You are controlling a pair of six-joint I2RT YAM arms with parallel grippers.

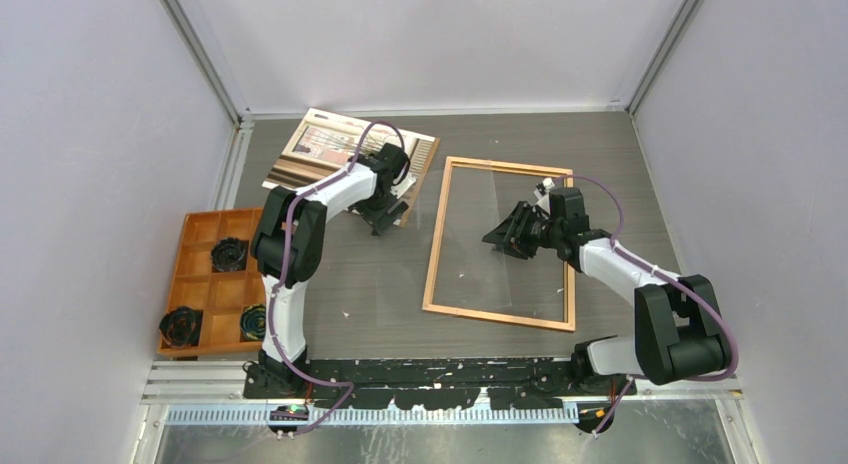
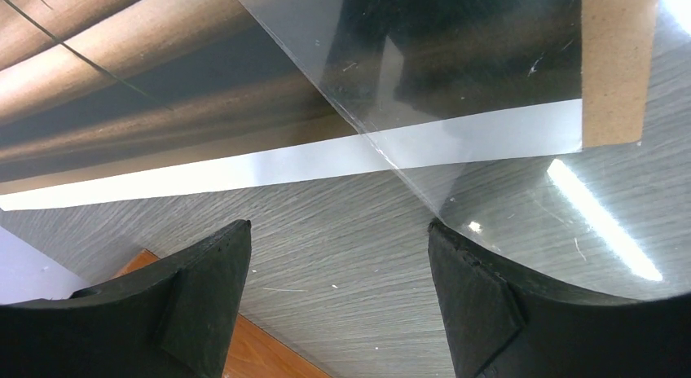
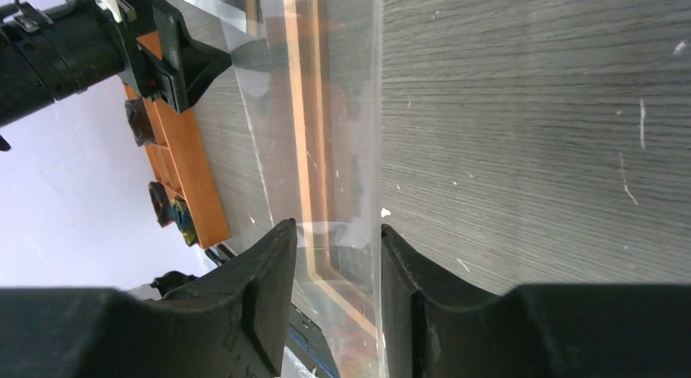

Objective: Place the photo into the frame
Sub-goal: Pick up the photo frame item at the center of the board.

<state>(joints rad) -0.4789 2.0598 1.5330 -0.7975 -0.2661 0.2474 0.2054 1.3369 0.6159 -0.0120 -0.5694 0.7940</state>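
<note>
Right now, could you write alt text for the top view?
From above: the wooden frame lies flat on the grey table, the right gripper over its middle. The photo lies face up behind and left of it, the open left gripper at its near edge.

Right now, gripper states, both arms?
Left gripper: open, holding nothing.
Right gripper: jaws half-closed around the clear sheet; whether it grips cannot be told.
</note>
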